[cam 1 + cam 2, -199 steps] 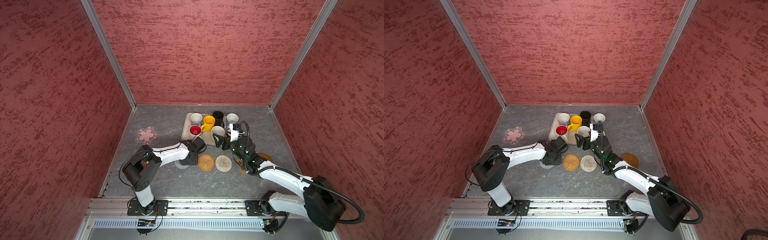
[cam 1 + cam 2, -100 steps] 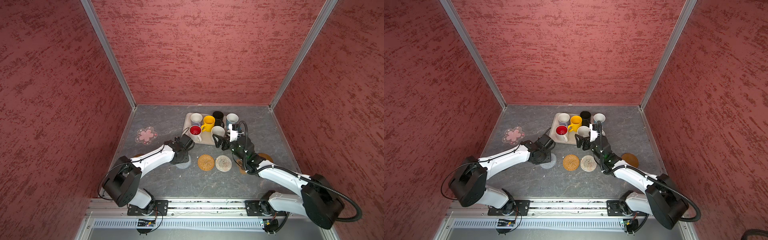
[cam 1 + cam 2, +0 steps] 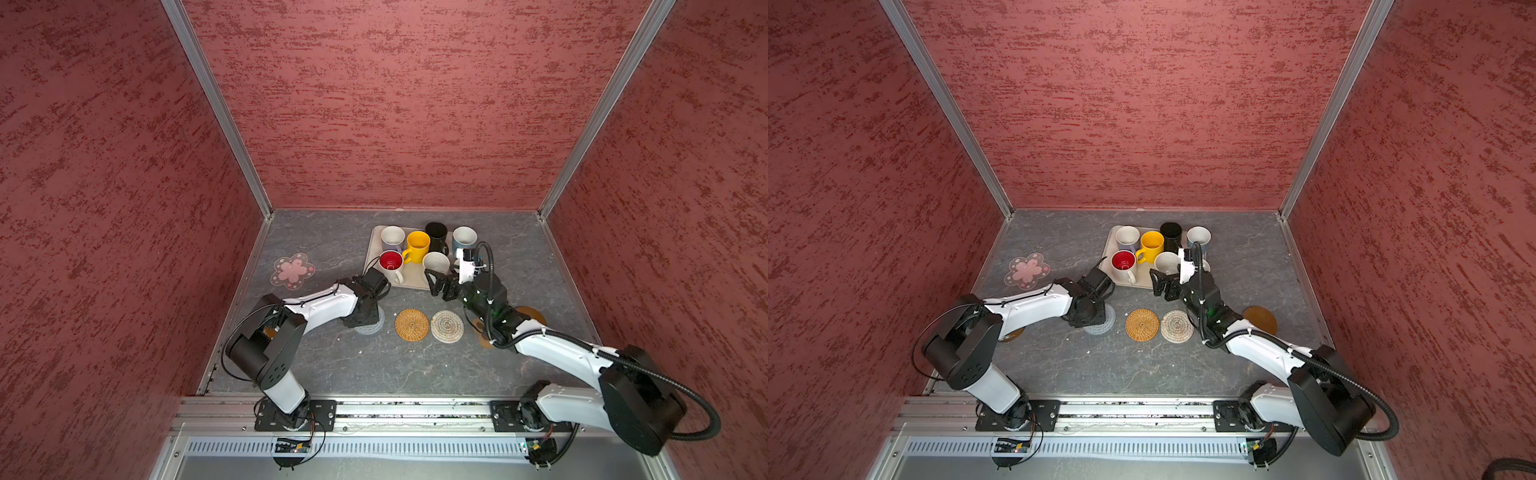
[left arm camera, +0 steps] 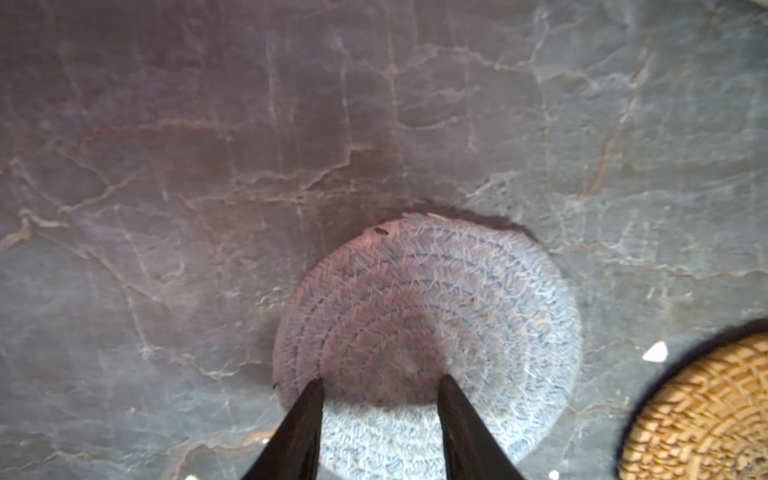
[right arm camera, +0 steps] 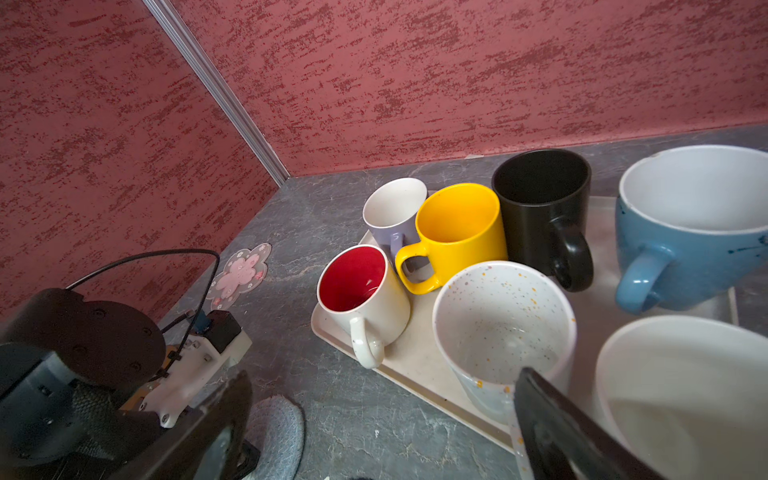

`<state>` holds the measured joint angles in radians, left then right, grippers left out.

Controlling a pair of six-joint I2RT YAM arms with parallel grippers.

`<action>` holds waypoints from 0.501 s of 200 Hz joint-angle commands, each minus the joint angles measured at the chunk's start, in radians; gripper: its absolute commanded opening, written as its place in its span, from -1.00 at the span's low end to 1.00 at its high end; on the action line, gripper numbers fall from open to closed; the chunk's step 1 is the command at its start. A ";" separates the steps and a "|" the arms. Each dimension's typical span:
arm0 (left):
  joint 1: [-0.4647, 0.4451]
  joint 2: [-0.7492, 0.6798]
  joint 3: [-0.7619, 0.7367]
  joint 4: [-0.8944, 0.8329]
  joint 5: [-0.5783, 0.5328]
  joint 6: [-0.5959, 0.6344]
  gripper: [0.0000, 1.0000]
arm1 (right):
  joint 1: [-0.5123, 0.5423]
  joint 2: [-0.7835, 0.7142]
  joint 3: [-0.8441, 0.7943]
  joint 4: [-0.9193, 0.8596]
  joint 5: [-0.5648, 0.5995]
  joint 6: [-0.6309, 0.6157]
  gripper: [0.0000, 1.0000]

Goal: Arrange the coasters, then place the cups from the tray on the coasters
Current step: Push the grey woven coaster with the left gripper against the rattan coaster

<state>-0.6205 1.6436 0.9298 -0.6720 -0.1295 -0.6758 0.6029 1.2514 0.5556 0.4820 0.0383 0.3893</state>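
Though on tray [image 5: 415,357], seven cups [image 5: 457,232]

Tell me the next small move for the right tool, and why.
Probably nudge the right tool forward until the near wall of the speckled cup sits between its fingers. It stands wide open, one finger near that cup at the front edge of the tray, holding nothing.

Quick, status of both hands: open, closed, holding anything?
Left hand: part shut, empty, fingertips pressed on the grey-blue coaster.
Right hand: wide open, empty, near the speckled cup.
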 commanded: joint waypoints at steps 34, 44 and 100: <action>-0.066 0.046 -0.002 0.031 0.024 -0.030 -0.09 | -0.008 0.000 -0.006 0.023 -0.006 0.006 0.97; -0.081 0.044 -0.006 0.029 0.023 -0.038 -0.09 | -0.009 -0.002 -0.006 0.023 -0.006 0.007 0.97; -0.108 0.006 -0.044 0.004 0.013 -0.074 -0.09 | -0.009 -0.001 -0.007 0.024 -0.009 0.011 0.97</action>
<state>-0.7204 1.6508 0.9310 -0.6342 -0.1482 -0.7189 0.5991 1.2537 0.5556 0.4816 0.0380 0.3935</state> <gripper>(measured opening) 0.454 0.987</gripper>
